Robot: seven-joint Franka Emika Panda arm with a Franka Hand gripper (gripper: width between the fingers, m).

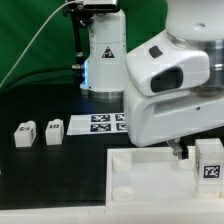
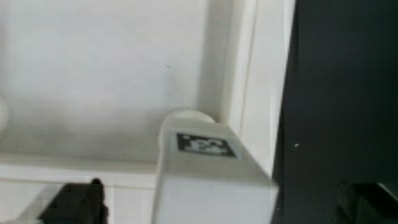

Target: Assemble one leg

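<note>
Green cloth [image 1: 30, 30] hangs behind a black table [image 1: 40, 165]. Well away from the gripper [image 1: 185, 153], toward the exterior view's left, a spare leg [image 1: 20, 133] and a second spare leg [image 1: 53, 131] stand side by side, near each other but apart. The marker board [image 1: 95, 123] lies flat on the table closer to the gripper, in front of the arm's base [image 1: 103, 55]. A white panel [image 1: 130, 180] lies on the table beneath the gripper. The arm's bulky white wrist [image 1: 165, 85] hides most of the gripper, and only one dark finger [image 1: 179, 151] shows below it. Just beside that finger, on the exterior view's right, the leg [image 1: 208, 158] stands upright on the panel's end, its tag facing the camera.

In the wrist view the leg [image 2: 214, 170] sits between the two fingers, close against the panel's raised rim [image 2: 240, 60]. One fingertip [image 2: 71, 205] is clearly apart from it, with bare panel showing in the gap. The other is dim against the black table. The gripper [image 2: 217, 205] is spread wide around the leg and does not pinch it.
</note>
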